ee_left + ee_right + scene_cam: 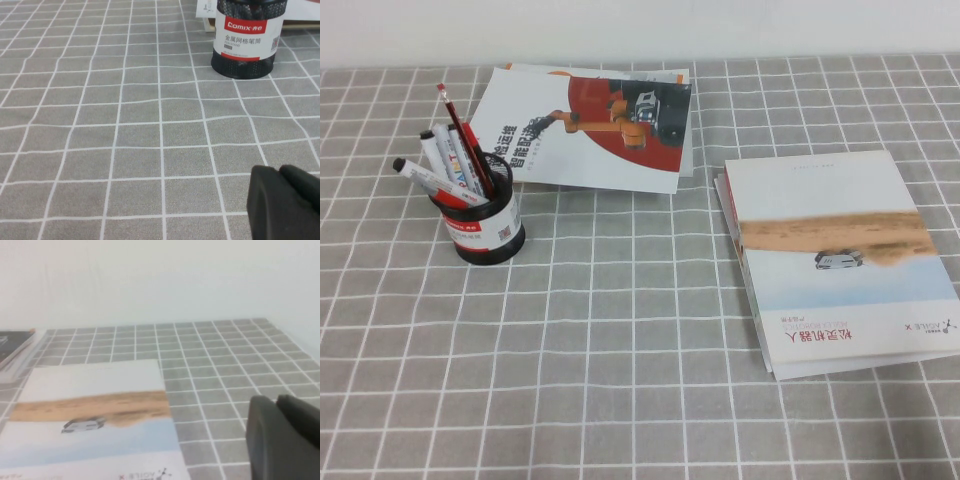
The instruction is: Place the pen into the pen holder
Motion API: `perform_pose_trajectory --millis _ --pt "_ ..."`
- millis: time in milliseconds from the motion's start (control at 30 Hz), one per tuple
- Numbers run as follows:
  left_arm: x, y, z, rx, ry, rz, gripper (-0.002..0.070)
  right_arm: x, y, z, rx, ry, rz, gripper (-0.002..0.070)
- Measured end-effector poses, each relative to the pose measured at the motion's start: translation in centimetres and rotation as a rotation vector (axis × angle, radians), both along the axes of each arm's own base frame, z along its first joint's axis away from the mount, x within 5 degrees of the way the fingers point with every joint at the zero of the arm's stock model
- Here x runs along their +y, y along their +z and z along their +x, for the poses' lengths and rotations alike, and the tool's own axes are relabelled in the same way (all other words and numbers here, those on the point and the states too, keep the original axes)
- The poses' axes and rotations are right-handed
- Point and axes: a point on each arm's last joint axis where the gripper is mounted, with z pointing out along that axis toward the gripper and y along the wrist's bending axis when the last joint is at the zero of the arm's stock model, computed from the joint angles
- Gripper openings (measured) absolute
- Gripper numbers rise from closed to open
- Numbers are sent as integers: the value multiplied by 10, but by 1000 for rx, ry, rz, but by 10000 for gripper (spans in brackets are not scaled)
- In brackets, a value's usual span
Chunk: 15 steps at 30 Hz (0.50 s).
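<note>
Pen [466, 143]: it stands tilted inside the pen holder, its pale end up and leaning to the far left, among the white markers [438, 181].
Pen holder [488, 226]: black mesh cup with a white and red label, upright on the grey checked tablecloth [620, 350], at the left side.
Booklet [592, 125]: it lies flat just beside the holder, on its far right.
Book stack [835, 260]: it lies at the right, well apart from the holder.
Left gripper [285, 202]: low over the cloth, near side of the holder, apart from it; the claw is shut, with nothing in it.
Right gripper [282, 437]: beside the book stack, touching nothing; its claw is also shut.
</note>
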Motion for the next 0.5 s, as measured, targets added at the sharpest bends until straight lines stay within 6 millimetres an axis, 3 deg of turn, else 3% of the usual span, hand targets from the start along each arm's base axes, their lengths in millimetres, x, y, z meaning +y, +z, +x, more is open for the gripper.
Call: perform_pose_trajectory --millis 300,500 --pt "0 0 0 0 0 0 -4 -2 -2 -11 -58 -28 37 -12" --pt "0 0 0 0 0 0 -4 0 -21 -15 143 -13 64 -13"
